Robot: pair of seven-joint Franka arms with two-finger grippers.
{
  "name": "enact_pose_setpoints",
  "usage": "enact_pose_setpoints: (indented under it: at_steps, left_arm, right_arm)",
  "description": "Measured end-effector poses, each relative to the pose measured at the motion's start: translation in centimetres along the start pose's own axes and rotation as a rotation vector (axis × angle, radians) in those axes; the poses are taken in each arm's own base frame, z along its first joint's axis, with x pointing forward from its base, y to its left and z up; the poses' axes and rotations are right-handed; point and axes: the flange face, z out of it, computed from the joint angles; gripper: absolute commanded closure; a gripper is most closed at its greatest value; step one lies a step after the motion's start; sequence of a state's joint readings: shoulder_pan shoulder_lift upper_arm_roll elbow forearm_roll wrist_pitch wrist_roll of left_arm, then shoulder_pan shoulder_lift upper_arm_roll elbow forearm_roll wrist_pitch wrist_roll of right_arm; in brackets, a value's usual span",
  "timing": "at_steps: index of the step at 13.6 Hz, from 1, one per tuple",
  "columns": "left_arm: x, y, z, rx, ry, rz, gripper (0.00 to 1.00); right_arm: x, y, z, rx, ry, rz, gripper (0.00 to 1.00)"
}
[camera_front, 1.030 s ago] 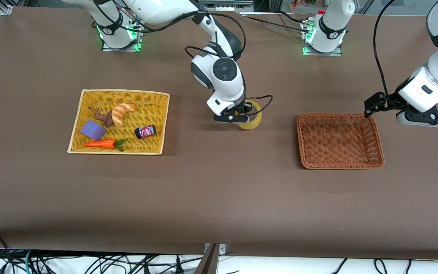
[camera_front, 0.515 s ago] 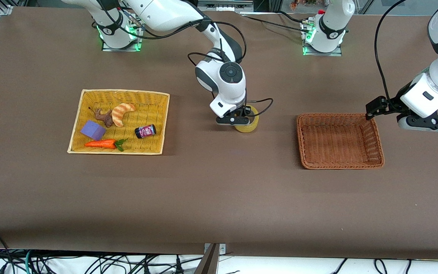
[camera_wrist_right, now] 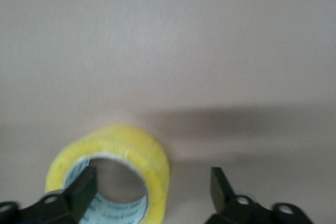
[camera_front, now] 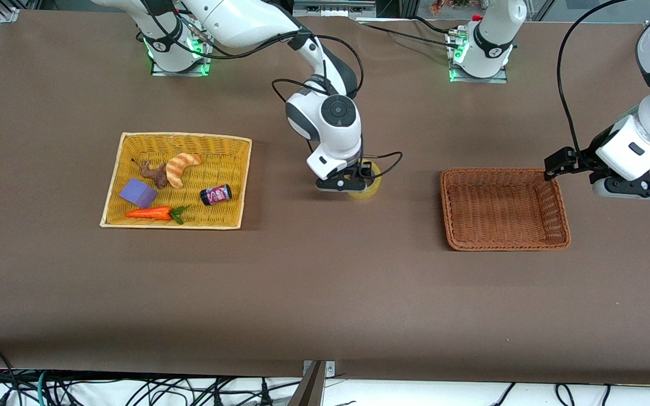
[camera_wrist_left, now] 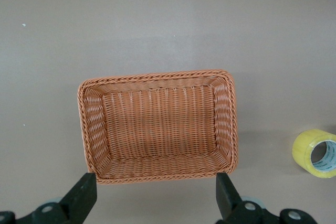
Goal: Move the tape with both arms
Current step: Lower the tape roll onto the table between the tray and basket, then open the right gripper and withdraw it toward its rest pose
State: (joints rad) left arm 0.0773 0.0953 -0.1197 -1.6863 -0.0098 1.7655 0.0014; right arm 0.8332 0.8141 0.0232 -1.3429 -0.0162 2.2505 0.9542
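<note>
The yellowish tape roll (camera_front: 368, 190) rests on the brown table near its middle, between the two baskets. My right gripper (camera_front: 352, 183) is down at the roll and open. In the right wrist view one finger (camera_wrist_right: 84, 187) is inside the roll's core and the other (camera_wrist_right: 220, 187) is outside it. The tape's wall (camera_wrist_right: 152, 156) stands between them, with a gap to the outer finger. My left gripper (camera_front: 632, 189) is open and empty, up over the table beside the brown basket (camera_front: 500, 170) at the left arm's end. The left wrist view shows that basket (camera_wrist_left: 157, 75) and the tape (camera_wrist_left: 307, 150).
A yellow basket (camera_front: 181, 137) toward the right arm's end holds an orange croissant toy (camera_front: 181, 167), a dark can (camera_front: 216, 195), a purple block (camera_front: 137, 193) and a carrot (camera_front: 150, 213). The brown basket holds nothing.
My right gripper has come down and a little nearer the front camera, and the tape with it, down to the table. My left gripper has dropped slightly beside the brown basket.
</note>
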Motion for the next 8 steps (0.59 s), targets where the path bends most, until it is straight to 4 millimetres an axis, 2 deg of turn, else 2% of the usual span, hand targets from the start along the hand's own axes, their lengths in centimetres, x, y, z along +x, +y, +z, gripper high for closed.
enact_pose_setpoints:
  at_steps: [2,3,5,8]
  left_arm:
    - [0.0,0.2,0.0,0.000,-0.003,0.003,0.00]
    - [-0.1,0.4,0.1,0.000,-0.009,0.006,0.00]
    - [-0.3,1.2,0.3,-0.001,-0.027,0.021,0.00]
    - [-0.4,2.2,0.6,-0.002,-0.040,0.038,0.00]
  right_arm:
    - [3.2,1.7,-3.2,0.001,0.019,0.021,0.00]
    - [5.2,3.2,-5.2,-0.005,0.019,0.013,0.00]
    - [9.2,7.1,-10.0,-0.016,0.014,-0.024,0.00]
    - [12.9,13.6,-17.3,-0.050,-0.031,-0.113,0.00]
